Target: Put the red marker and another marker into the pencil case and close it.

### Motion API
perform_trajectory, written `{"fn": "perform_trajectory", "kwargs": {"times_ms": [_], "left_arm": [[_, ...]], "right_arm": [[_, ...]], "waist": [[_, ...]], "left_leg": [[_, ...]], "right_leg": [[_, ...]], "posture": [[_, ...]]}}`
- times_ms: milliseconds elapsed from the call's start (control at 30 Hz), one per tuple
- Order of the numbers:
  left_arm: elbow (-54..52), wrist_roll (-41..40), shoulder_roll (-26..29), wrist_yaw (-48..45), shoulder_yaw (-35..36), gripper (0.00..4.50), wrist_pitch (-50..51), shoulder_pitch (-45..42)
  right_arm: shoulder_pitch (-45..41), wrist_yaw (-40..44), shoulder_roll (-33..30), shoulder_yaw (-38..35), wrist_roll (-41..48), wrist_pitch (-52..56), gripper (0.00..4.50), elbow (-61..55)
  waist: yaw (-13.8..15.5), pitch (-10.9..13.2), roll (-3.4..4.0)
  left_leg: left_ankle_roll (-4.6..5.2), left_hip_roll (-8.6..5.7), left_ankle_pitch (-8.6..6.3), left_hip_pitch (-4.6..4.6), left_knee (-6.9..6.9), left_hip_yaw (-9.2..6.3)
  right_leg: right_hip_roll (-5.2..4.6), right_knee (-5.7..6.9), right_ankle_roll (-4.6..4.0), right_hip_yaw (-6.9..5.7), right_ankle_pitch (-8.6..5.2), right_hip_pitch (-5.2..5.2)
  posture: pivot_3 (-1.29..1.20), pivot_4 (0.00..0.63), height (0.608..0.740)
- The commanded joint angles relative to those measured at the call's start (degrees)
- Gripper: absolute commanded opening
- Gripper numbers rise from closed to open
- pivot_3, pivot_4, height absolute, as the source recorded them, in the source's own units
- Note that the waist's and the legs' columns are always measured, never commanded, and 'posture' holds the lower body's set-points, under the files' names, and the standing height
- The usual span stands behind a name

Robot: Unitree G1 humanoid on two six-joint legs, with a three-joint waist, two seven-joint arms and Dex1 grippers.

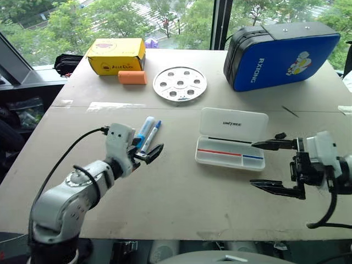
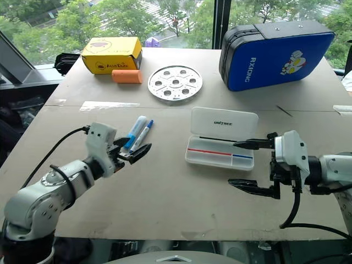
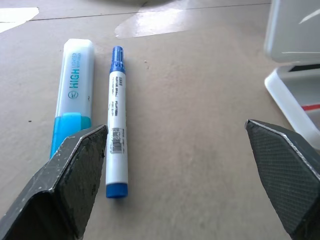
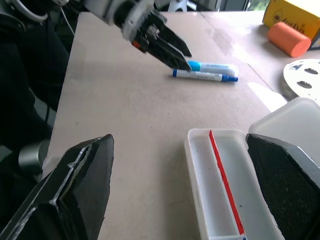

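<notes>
Open pencil case (image 1: pixel 231 144) beside right tool (image 1: pixel 270 165)

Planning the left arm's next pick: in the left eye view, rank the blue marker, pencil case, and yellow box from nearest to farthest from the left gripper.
1. Blue marker, just beyond the left gripper.
2. Pencil case, open, toward the right.
3. Yellow box, at the table's far edge.

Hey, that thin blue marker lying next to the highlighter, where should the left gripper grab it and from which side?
Grip the blue marker across its white barrel, near mid-length, coming down from above. It lies flat on the table, parallel and close to the highlighter, so one finger must slip into that narrow gap. The open left gripper is already near it.
</notes>
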Motion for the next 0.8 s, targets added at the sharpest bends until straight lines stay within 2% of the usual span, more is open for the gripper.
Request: {"fn": "perform_trajectory", "kwargs": {"times_ms": [33,133,300,400,467,500,700,800], "left_arm": [[2.4,3.61,-2.52,4.28,-3.76,4.5,3.52,-3.86],[5.42,5.51,-4.31,5.34,-4.32,4.5,4.57,-6.55],[11.54,9.99,-3.1,3.4,-8.9,4.5,4.08,-9.64],[13.37,11.87,-3.52,1.02,-11.3,3.65,1.37,-11.08],[13.33,11.2,-5.42,-0.38,-10.96,2.55,0.66,-12.04],[12.93,11.13,-5.93,-0.9,-10.85,2.17,0.44,-12.27],[10.77,9.88,-8.22,-1.43,-6.83,2.17,3.62,-12.02],[8.5,6.84,-9.72,-2.49,-6.63,2.17,8.6,-13.41]], "right_arm": [[3.04,-3.46,-0.07,-3.79,2.79,-0.99,4.25,-5.42],[5.65,-4.62,-1.06,-6.19,5.06,-0.7,4.25,-7.75],[11.34,-5.26,-1.47,-10.48,5.75,-1.58,4.25,-9.54],[13.13,-6.38,-1.48,-11.34,5.96,-1.92,4.37,-10.16],[14.07,-6.83,-1.56,-11.53,5.89,-2.26,4.37,-10.49],[14.42,-7.03,-1.63,-11.59,5.83,-2.45,4.37,-10.62],[15.87,-8.17,-1.78,-11.79,5.68,-3.26,4.37,-11.05],[16.8,-8.49,-1.84,-11.55,5.36,-3.9,4.37,-11.18]], "waist": [[-0.18,0.0,0.0],[-0.06,0.0,0.0],[0.24,-0.08,0.0],[0.17,-0.19,0.12],[0.21,-0.23,0.17],[0.29,-0.23,0.17],[0.11,-0.24,0.13],[0.14,-0.24,0.12]], "left_leg": [[0.0,0.0,0.0,0.0,-0.01,0.02],[0.0,0.01,0.0,0.0,-0.01,0.0],[0.0,0.01,0.0,0.02,-0.01,0.08],[0.0,0.0,0.0,0.1,-0.01,0.14],[-0.01,0.0,0.01,0.11,-0.01,0.19],[-0.01,-0.01,0.01,0.11,0.0,0.21],[-0.01,-0.02,0.01,0.04,0.04,0.16],[-0.01,-0.01,0.01,0.03,0.03,0.14]], "right_leg": [[0.01,-0.02,0.0,0.03,0.0,0.0],[0.04,-0.02,0.0,0.03,0.0,-0.01],[0.07,-0.01,-0.02,-0.02,-0.01,0.02],[0.06,-0.01,-0.02,0.01,-0.01,0.07],[0.06,0.0,-0.02,0.0,-0.01,0.08],[0.06,0.0,-0.02,-0.02,-0.01,0.09],[0.04,-0.05,-0.01,-0.04,-0.01,0.1],[0.05,-0.04,-0.01,-0.07,-0.01,0.1]], "posture": [[0.0,0.15,0.74],[0.0,0.15,0.74],[0.0,0.15,0.74],[0.0,0.15,0.74],[0.0,0.15,0.74],[0.0,0.15,0.74],[0.0,0.15,0.74],[0.0,0.15,0.74]]}}
